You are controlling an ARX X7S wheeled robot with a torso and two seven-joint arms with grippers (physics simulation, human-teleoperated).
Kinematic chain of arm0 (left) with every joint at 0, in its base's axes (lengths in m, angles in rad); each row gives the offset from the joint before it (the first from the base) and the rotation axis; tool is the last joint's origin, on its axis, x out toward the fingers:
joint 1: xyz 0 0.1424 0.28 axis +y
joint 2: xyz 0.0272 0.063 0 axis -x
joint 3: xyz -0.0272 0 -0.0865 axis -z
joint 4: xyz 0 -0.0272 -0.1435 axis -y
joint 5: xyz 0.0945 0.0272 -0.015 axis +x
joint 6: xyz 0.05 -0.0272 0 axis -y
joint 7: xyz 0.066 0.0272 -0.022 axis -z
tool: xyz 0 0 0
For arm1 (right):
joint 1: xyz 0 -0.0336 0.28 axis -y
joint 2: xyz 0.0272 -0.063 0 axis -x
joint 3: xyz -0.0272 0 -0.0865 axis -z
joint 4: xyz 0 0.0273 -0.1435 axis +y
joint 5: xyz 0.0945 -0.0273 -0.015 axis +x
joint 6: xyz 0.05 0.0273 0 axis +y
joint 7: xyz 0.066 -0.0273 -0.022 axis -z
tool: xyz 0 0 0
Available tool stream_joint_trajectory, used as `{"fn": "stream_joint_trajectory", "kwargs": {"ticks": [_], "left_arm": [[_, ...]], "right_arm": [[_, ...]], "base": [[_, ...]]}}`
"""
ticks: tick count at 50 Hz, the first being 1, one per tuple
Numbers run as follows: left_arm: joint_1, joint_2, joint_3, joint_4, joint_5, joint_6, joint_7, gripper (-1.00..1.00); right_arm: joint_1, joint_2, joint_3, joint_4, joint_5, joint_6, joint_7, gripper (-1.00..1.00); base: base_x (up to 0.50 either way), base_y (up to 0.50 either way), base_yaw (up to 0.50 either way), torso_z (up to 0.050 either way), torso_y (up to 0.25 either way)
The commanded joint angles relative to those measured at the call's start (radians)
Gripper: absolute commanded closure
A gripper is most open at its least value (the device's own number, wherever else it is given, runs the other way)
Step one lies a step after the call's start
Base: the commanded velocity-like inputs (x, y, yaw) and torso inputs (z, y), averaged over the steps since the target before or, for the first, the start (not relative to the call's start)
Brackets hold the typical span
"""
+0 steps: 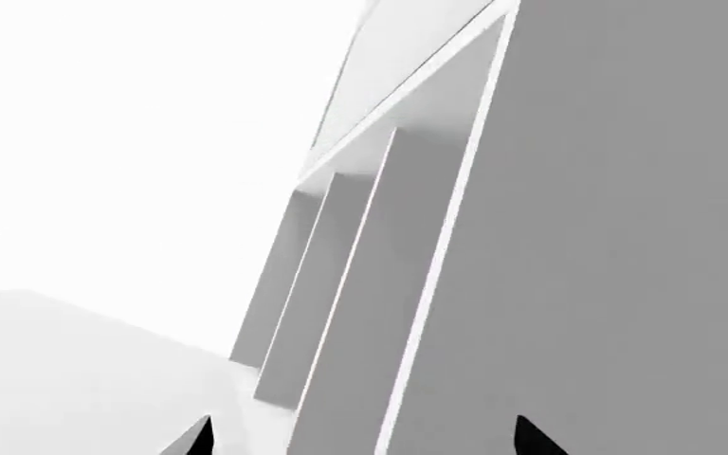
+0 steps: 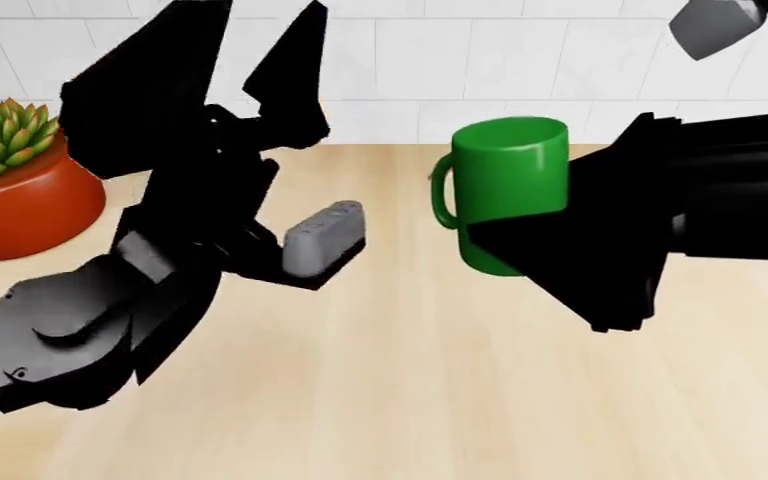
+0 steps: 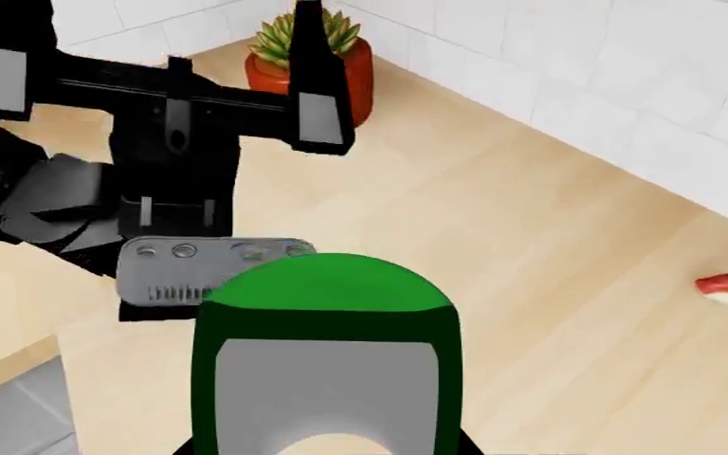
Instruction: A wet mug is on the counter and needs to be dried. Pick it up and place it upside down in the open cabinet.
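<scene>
Holding mug above table

Head view: right gripper clamped on green mug, raised over table; left gripper fingers apart, beside potted succulent.
Right wrist view: mug between fingers.
Left wrist view: white cabinet panels.

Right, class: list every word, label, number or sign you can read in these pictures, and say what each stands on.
None: no readable text in any view.
The glossy bright-green cylindrical mug is plain.
The red-orange pot with the succulent is unmarked.
The small grey module on the left arm shows only round dots and fine ridges, no letters.
The pale beige wood-grain counter bears nothing written.
</scene>
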Motion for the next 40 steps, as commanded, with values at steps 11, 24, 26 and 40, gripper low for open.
{"fn": "stream_joint_trajectory", "kwargs": {"ticks": [11,24,26,40], "left_arm": [[0.09,-0.109,-0.537,0.336,-0.899,-0.1,0.112,-1.0],[0.161,-0.108,-0.776,0.248,-1.526,-0.084,0.307,-1.0],[0.164,-0.112,-0.785,0.251,-1.564,-0.089,0.313,-1.0],[0.184,-0.13,-0.842,0.259,-1.77,-0.102,0.309,-1.0]], "right_arm": [[0.034,0.046,-0.003,-0.033,0.083,-0.049,0.161,1.0],[0.076,0.07,-0.028,-0.088,0.195,-0.081,0.318,1.0],[0.087,0.079,-0.037,-0.109,0.243,-0.096,0.366,1.0],[0.288,0.124,-0.066,-0.293,0.587,-0.201,0.669,1.0]], "base": [[0.0,0.0,0.0,0.0,0.0],[0.0,0.0,0.0,0.0,0.0],[0.0,0.0,0.0,0.0,0.0],[0.0,0.0,0.0,0.0,0.0]]}}
